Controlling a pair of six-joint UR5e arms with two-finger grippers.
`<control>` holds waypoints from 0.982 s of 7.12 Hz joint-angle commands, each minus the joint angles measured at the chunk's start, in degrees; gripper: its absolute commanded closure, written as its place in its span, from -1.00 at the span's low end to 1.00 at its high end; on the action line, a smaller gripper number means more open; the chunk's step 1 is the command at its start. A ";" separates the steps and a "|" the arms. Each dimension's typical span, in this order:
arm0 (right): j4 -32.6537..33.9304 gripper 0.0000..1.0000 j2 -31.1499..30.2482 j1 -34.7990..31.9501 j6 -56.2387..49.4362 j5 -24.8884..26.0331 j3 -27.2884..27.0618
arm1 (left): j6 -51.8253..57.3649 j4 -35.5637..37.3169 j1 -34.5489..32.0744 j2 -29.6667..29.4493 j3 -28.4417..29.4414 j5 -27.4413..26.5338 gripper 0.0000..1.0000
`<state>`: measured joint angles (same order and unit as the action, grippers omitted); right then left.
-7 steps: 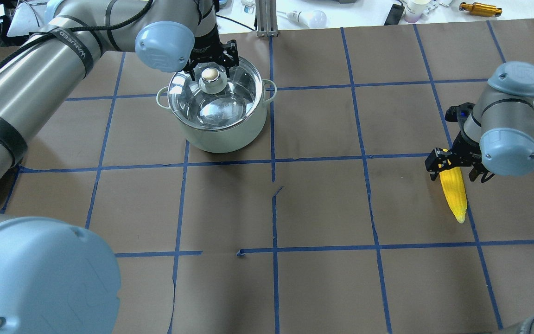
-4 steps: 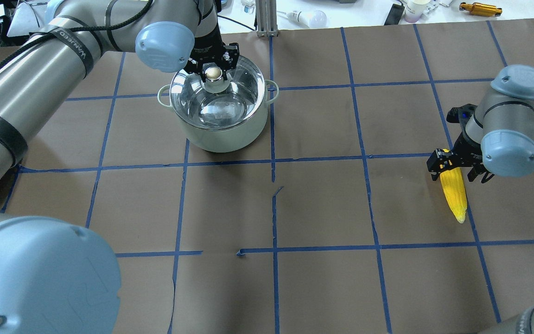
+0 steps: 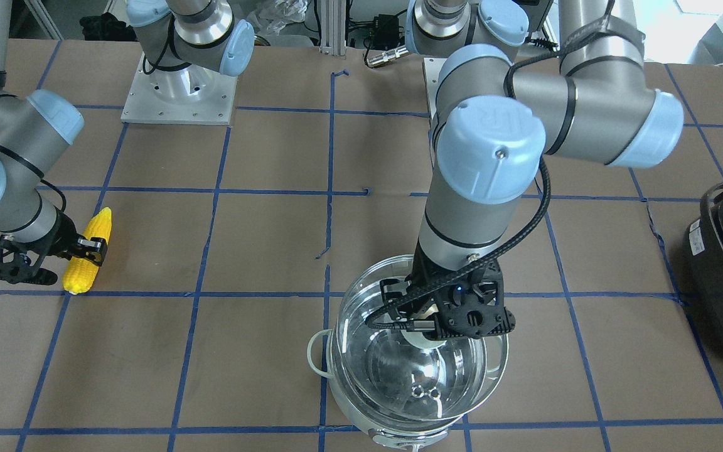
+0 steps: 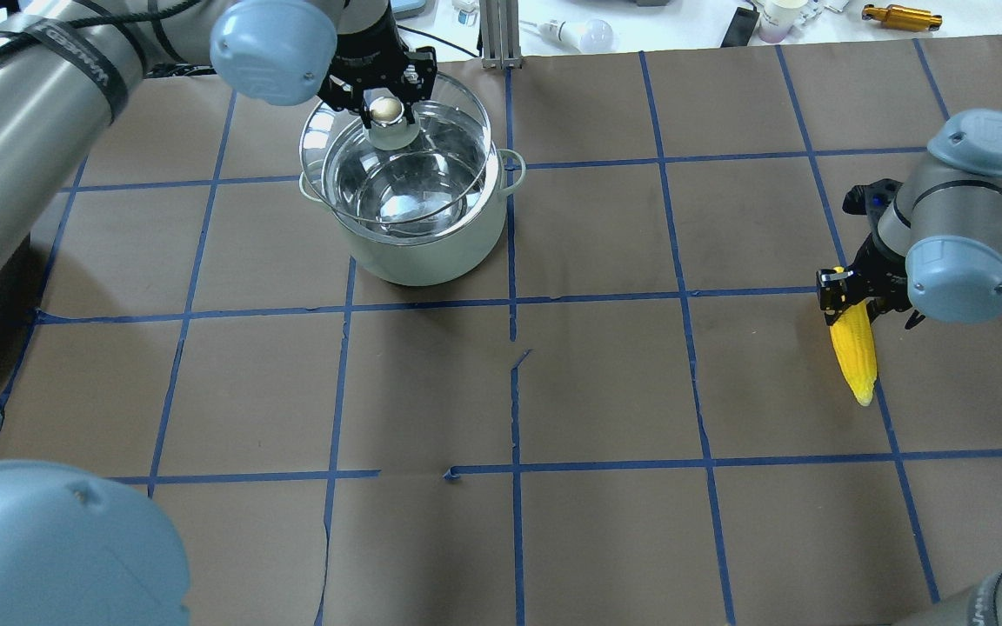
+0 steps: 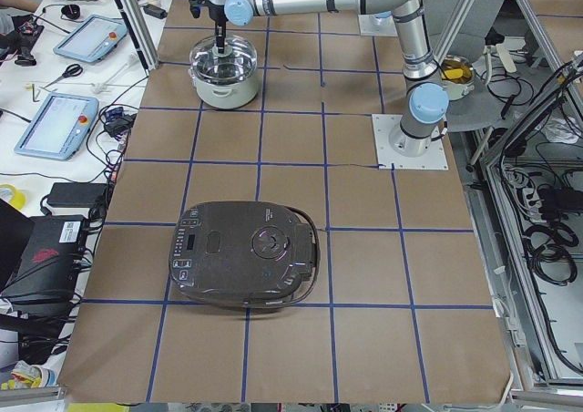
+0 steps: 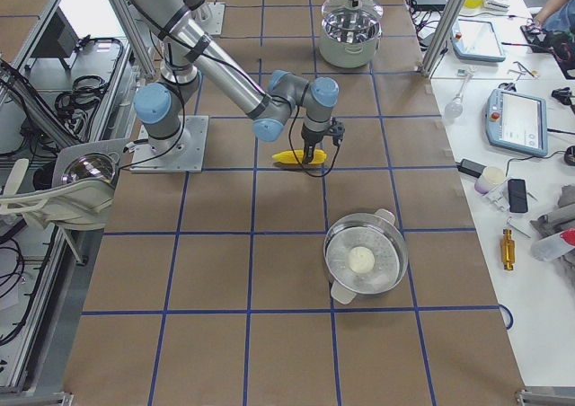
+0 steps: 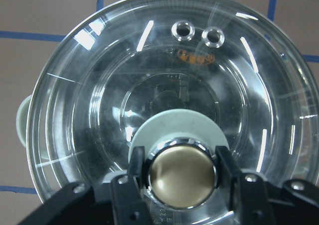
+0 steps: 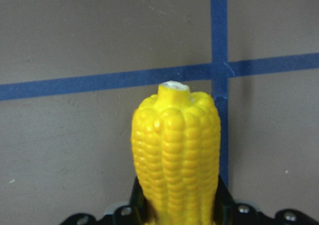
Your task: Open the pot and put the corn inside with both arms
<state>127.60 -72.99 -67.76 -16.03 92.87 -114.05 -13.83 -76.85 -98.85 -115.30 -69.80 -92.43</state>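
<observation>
My left gripper [image 4: 385,97] pinches the lid knob [image 7: 182,177], holding the glass lid [image 4: 327,130] above the pot [image 4: 431,252] at upper left, while my right gripper [image 4: 849,296] clamps the corn [image 4: 854,356] at right centre.

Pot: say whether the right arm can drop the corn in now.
Probably not yet: the left gripper holds the lid just above the pot, covering most of its opening. The right gripper grips the corn.

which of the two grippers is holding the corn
The right gripper, at the overhead view's right side: it is shut on the thick end of the corn. The left gripper instead grips the knob of the glass lid over the pot.
</observation>
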 commanded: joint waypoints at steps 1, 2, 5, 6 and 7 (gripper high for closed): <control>-3.46 1.00 -0.57 -2.88 6.57 -2.61 6.44 | 8.16 -8.65 6.17 4.10 2.83 -0.56 0.54; -6.80 1.00 -0.57 -7.60 11.41 -2.17 10.91 | 12.81 -8.67 10.56 5.16 2.56 -2.30 0.57; -16.49 1.00 1.42 -23.60 29.17 -2.52 25.76 | 27.48 -2.66 23.12 7.45 -5.83 -4.25 0.65; -16.68 1.00 4.23 -26.95 31.13 -2.52 31.03 | 34.06 3.57 28.48 7.28 -11.27 -3.82 0.67; -17.46 1.00 6.70 -28.99 33.06 -2.43 35.00 | 39.61 13.81 32.28 6.06 -16.55 -2.42 0.67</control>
<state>111.17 -69.41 -93.19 13.96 90.38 -84.77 18.35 -73.52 -72.11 -108.37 -79.86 -95.95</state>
